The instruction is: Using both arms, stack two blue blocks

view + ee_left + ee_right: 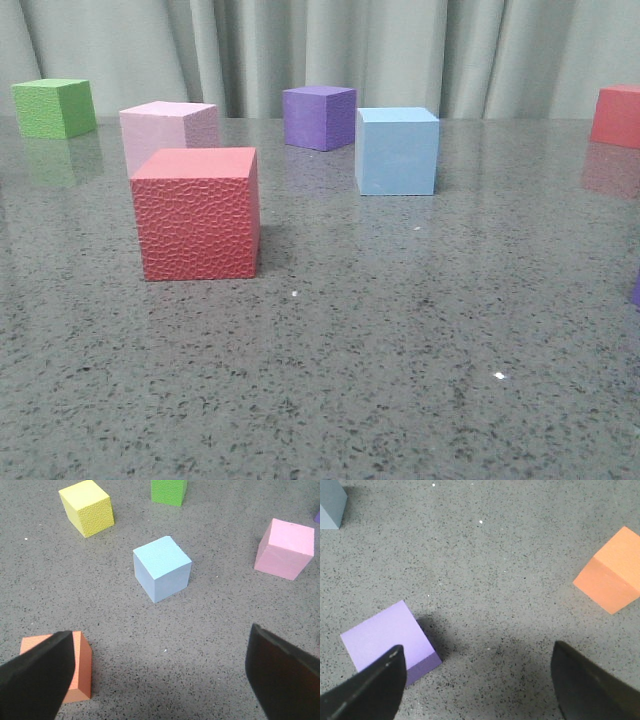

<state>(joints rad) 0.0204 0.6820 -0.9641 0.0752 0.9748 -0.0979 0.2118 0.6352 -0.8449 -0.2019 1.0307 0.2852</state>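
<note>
One pale blue block stands on the table right of centre in the front view. The left wrist view shows a pale blue block ahead of my left gripper, which is open, empty and above bare table. My right gripper is open and empty; a corner of a pale blue block shows far ahead of it. I cannot tell which of these views show the same block. Neither gripper shows in the front view.
The front view has a red cube, pink cube, green cube, purple cube and another red cube. Yellow, pink and orange cubes surround the left gripper. A purple cube and an orange cube flank the right gripper.
</note>
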